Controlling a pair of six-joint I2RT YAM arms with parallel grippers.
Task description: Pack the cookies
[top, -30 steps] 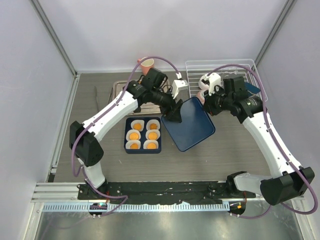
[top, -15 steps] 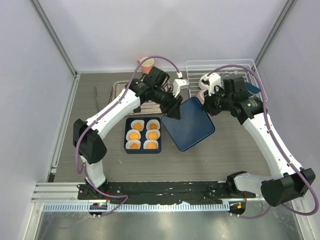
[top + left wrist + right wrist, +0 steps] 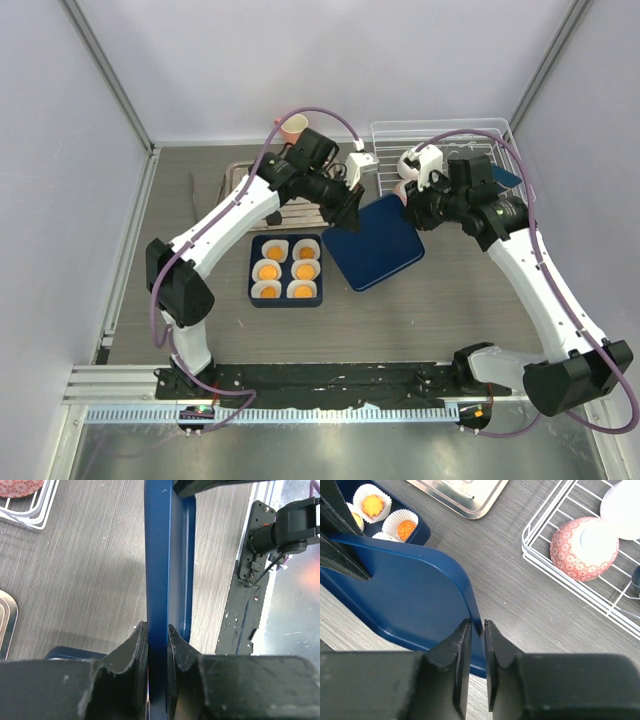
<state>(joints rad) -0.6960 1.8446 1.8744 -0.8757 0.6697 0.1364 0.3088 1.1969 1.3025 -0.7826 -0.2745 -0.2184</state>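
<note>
Orange cookies sit six to a dark blue box on the bench, each in a white paper cup. From above, the box's blue lid is held just right of the box, not over it. My left hand has its far-left corner and my right hand is opening at its far-right edge. I judge the cookies light and crumbly, so they should be left alone. The lid looks stiff, light and slick, so I would grip it only at the rim. Against a second ago, the lid has gone slightly toward the far side and both hands have stayed almost still. The box has not moved.

On the left wrist camera, the lid's rim runs edge-on, pinched tight between both fingers.

On the right wrist camera, the right hand's fingers are slightly open at the lid's rounded corner, and two of the cookies show beyond it. A patterned bowl lies upside down in the wire rack, well clear.
</note>
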